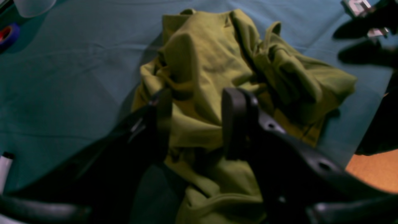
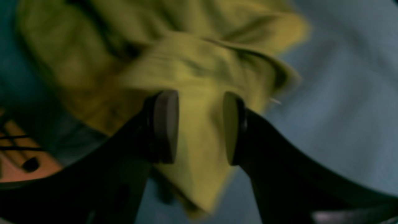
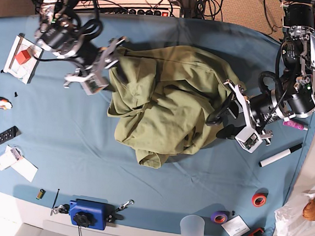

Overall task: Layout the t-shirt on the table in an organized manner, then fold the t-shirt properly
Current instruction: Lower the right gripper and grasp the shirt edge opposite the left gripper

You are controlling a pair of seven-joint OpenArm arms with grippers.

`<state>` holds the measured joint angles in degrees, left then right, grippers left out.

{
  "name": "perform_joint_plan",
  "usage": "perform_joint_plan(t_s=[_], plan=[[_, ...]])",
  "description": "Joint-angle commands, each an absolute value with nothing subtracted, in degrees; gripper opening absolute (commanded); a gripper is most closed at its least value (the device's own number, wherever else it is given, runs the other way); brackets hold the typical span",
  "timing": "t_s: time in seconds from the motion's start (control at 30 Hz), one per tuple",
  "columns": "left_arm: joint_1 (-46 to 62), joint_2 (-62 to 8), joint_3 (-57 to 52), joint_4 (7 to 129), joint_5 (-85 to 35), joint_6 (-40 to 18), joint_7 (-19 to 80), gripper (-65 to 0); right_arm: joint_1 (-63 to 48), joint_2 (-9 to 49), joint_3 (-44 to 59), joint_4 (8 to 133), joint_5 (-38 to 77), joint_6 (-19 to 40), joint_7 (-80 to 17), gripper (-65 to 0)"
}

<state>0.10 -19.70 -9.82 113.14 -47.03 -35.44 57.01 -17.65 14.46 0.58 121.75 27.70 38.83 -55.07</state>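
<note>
The crumpled olive-green cotton t-shirt lies bunched mid-table on the wide teal-blue cloth-covered table, with bare cloth open toward the near edge and clutter only along the rims. The left gripper has its black fingers part open high above the shirt, pinching nothing. The right gripper, angled in from the opposite side, also stands part open over a shirt corner.
</note>
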Motion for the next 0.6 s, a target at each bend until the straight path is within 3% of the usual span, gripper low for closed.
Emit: perform_joint_plan(t_s=[0.0,0.17,0.4,0.57], plan=[[-0.8,-20.14,-10.04,114.02,-48.18,-35.4,55.53,-38.1,-17.3,15.05,-0.56,122.56,28.62,38.79,-53.49,-40.9],[-0.78,-20.14,-10.04,114.02,-48.21,-35.4,55.51,-38.1,-17.3,13.58,-6.85,122.56,21.82,38.61,-52.66,-40.9],[-0.78,-20.12,-10.04,114.02,-48.21,-35.4,55.51,-38.1,-17.3,12.88,-13.15,122.54,8.8,31.44,-50.43,-40.9],[-0.78,-19.99,-10.04,114.02,-48.23,-35.4,55.48,-38.1,-17.3,12.86,-16.53,122.5,5.89,28.47,-50.57,-40.9]])
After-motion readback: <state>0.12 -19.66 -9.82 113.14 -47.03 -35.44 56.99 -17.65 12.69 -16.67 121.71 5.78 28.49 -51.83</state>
